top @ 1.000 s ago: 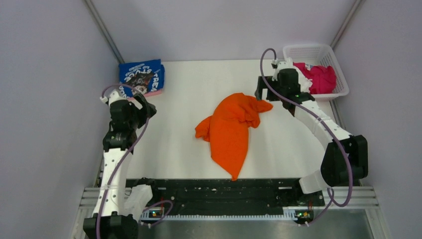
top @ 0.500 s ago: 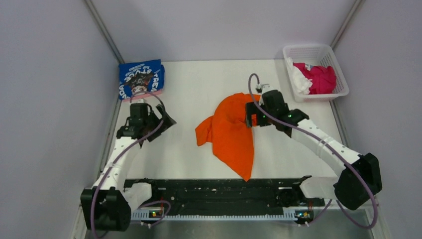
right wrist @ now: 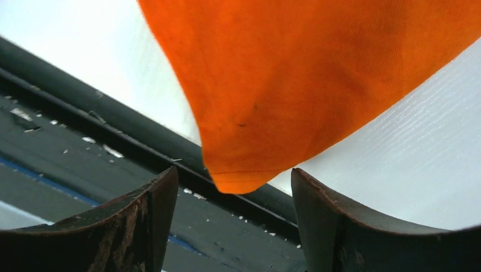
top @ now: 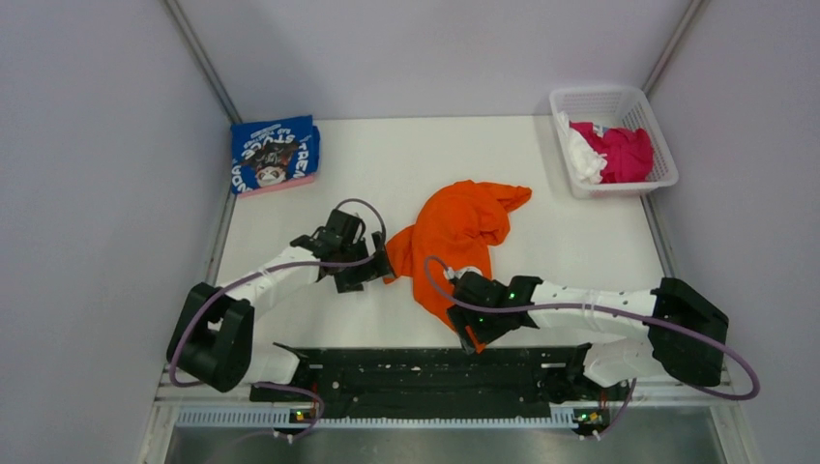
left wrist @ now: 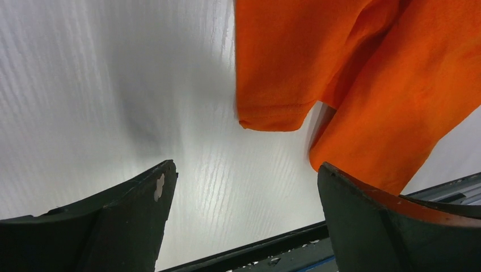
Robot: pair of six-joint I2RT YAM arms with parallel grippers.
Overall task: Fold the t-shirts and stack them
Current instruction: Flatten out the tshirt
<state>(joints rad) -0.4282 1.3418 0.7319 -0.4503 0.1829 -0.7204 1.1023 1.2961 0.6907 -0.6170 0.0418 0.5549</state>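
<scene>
Bench (top: 387,164) white. Orange t-shirt (top: 454,230) crumpled in middle, near tip at front edge. Blue t-shirt (top: 276,155) folded, far left corner. Left gripper (left wrist: 245,164) wide open beside orange sleeve, holding nothing. Right gripper (right wrist: 232,170) open, orange tip between jaws, not clamped.

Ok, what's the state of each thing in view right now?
orange t-shirt: unfolded, crumpled on the table.
blue t-shirt: folded, far left corner.
magenta t-shirt: bunched up in the basket.
white t-shirt: bunched up in the basket.
left gripper: open, empty, beside the orange sleeve.
right gripper: open, jaws either side of the orange shirt's near tip, not gripping it.
</scene>
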